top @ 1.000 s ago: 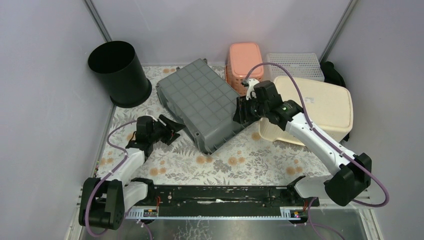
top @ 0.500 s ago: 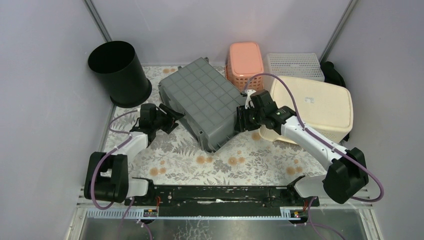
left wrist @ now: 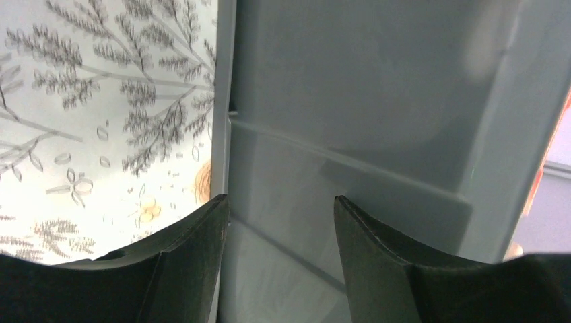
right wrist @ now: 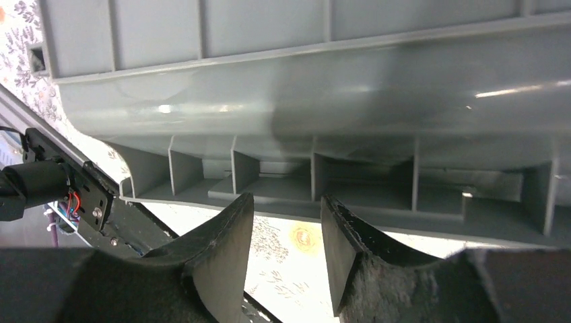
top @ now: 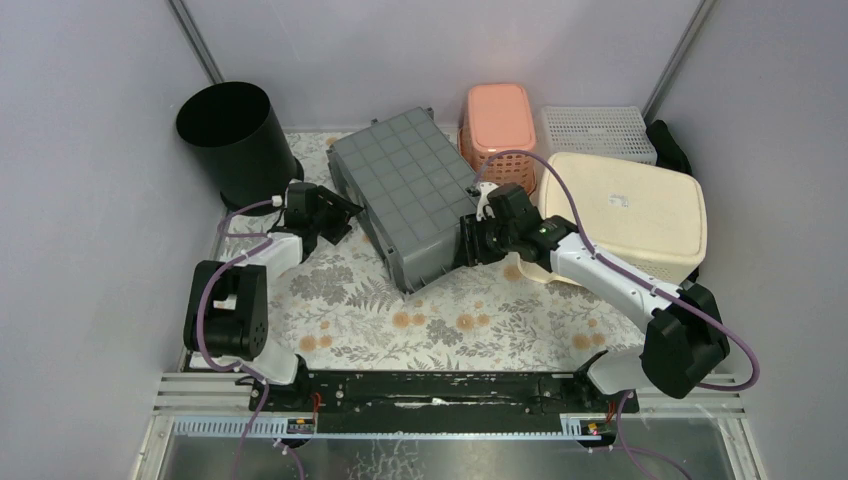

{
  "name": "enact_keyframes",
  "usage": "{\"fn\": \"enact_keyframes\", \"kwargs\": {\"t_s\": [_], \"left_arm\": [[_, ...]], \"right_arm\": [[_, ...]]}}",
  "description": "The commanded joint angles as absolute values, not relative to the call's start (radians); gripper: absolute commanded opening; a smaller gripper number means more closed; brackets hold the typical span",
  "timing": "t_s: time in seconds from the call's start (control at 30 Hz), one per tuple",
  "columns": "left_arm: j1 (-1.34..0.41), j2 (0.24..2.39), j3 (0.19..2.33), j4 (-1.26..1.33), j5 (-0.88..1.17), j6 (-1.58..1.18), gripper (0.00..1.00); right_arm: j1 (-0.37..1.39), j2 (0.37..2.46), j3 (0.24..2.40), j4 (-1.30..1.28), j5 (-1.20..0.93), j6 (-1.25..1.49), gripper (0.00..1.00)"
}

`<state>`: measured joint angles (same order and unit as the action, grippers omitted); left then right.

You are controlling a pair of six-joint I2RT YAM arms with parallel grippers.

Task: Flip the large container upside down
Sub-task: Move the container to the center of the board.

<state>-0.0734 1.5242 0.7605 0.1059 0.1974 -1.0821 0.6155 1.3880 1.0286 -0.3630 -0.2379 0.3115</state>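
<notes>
The large grey container [top: 408, 190] lies upside down with its gridded bottom facing up and toward the camera, its rim edge on the flowered table. My left gripper [top: 340, 212] is open at its left side; the left wrist view shows the grey wall [left wrist: 350, 134] between and beyond the open fingers [left wrist: 182, 262]. My right gripper [top: 466, 240] is open at the container's near right corner; the right wrist view shows the ribbed rim [right wrist: 323, 182] just above the empty gripper [right wrist: 286, 202].
A black bucket [top: 232, 135] stands at the back left. A pink basket [top: 498, 115], a white mesh basket [top: 598, 128] and a cream bin [top: 628, 212] upside down crowd the back right. The flowered table [top: 440, 320] extends in front.
The container has shifted toward the back and turned clockwise. The left gripper has moved away from the near edge to its left side; the right gripper has dropped to its near right corner.
</notes>
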Motion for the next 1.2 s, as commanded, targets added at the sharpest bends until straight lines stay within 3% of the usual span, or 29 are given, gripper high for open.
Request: {"fn": "enact_keyframes", "kwargs": {"t_s": [0.0, 0.6, 0.9, 1.17], "left_arm": [[-0.086, 1.589, 0.872, 0.200, 0.197, -1.090, 0.66], [-0.091, 1.918, 1.307, 0.074, 0.308, -1.026, 0.66], [-0.086, 1.919, 1.366, 0.014, 0.333, -0.993, 0.66], [-0.061, 1.756, 1.306, -0.071, 0.253, -0.912, 0.68]], "right_arm": [[0.671, 1.427, 1.059, -0.330, -0.253, 0.337, 0.49], [0.750, 1.633, 1.206, -0.246, -0.254, 0.388, 0.48], [0.756, 1.742, 1.278, -0.216, -0.281, 0.409, 0.48], [0.780, 1.804, 1.331, -0.200, -0.298, 0.420, 0.48]]}}
